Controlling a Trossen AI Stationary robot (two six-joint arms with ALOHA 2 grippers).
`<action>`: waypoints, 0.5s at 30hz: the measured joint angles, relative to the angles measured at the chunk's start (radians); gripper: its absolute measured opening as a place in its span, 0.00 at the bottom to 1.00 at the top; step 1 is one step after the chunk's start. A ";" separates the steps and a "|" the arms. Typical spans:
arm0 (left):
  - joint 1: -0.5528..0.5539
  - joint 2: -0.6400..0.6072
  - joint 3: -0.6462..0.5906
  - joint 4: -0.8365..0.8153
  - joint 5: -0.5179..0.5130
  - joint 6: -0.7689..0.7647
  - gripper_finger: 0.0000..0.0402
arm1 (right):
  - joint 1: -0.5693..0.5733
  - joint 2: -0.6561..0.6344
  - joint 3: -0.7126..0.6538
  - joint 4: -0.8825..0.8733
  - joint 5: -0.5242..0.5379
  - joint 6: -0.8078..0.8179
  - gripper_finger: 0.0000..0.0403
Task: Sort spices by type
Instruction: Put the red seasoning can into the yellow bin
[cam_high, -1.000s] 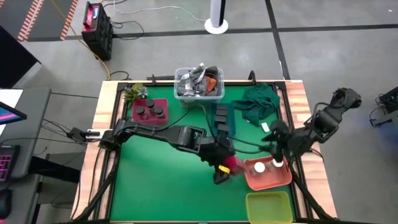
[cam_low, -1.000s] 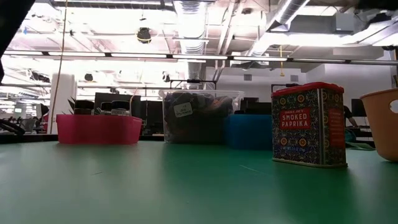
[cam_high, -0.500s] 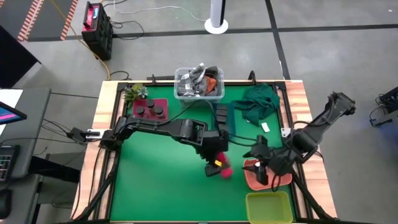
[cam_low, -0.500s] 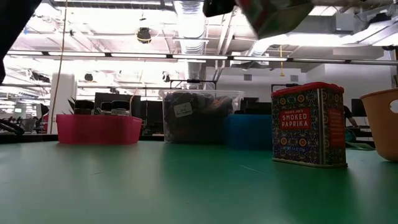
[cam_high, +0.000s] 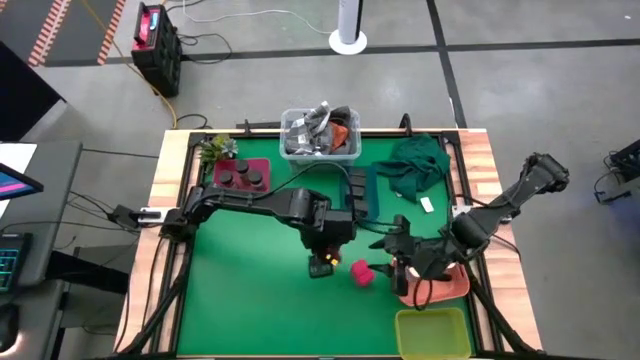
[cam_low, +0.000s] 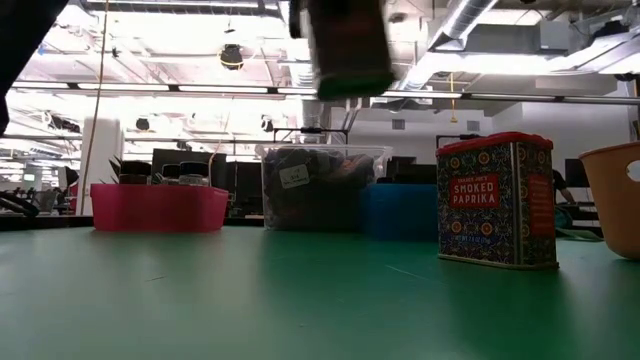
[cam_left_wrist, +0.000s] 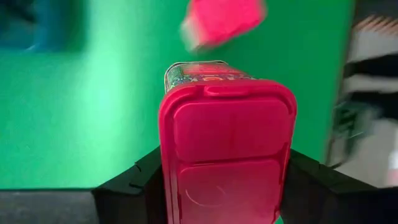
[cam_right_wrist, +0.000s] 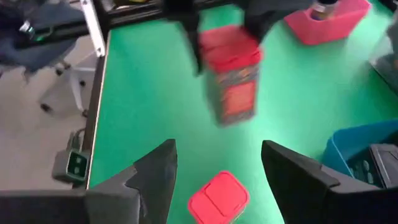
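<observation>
From my station, the only text I can read is on the red-lidded tin (cam_low: 497, 200) standing on the green mat in the low view: "SMOKED PAPRIKA" in white letters on a dark red panel, with a smaller line above it that looks like "TRADER JOE'S". The clear bin (cam_low: 322, 188), left of that tin, carries a small white label I cannot make out. Nothing else is legible to me.

L tool (cam_high: 322, 262) clamped, raised mid-table; R tool (cam_right_wrist: 217, 163) open.
</observation>
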 joint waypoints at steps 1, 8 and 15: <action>0.000 -0.001 0.000 -0.040 -0.026 0.021 0.53 | 0.006 0.000 0.000 0.002 -0.001 -0.013 0.65; 0.039 -0.001 -0.001 -0.026 -0.079 0.143 0.53 | 0.080 -0.004 0.000 -0.166 -0.086 0.058 0.65; 0.126 -0.003 -0.044 0.101 -0.044 0.216 0.53 | 0.205 -0.051 0.001 -0.314 -0.085 0.241 0.65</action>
